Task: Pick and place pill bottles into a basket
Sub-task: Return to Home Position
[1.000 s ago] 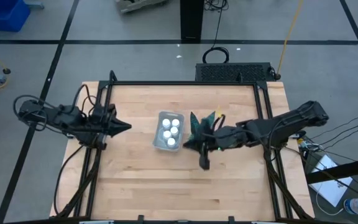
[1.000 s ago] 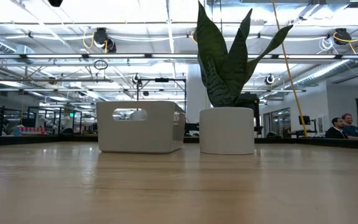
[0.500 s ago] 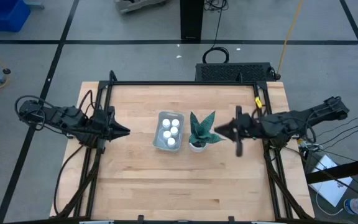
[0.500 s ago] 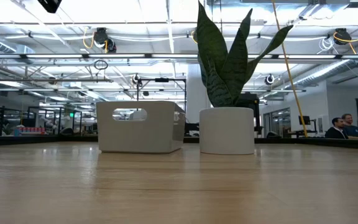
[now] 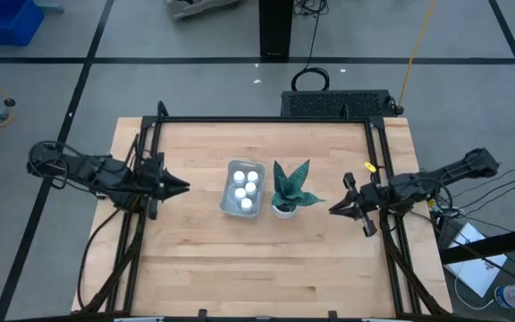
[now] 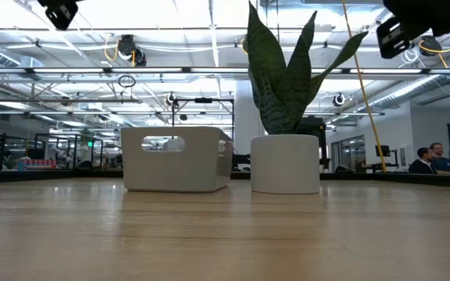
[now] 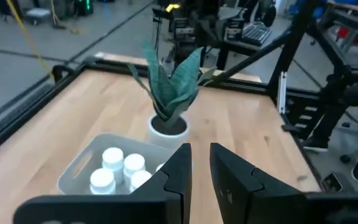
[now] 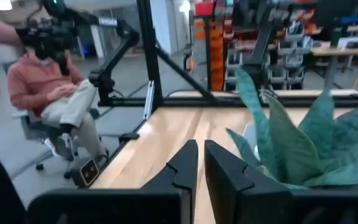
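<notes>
Pale wooden table [image 5: 240, 268] carries one pale grey-blue, opaque rectangular basket [image 5: 245, 165] near its middle. All five small white round-capped pill bottles [image 5: 240, 190] stand clustered inside it, caps up. One small white pot [image 5: 282, 211] with a green spiky plant sits just beside the basket. Since half a second ago the right hand [image 5: 334, 210] has drawn back toward the table's right side, clear of the plant. The left hand [image 5: 184, 187] has hardly moved, over the left side. Both hands' fingers sit nearly together, holding nothing.
</notes>
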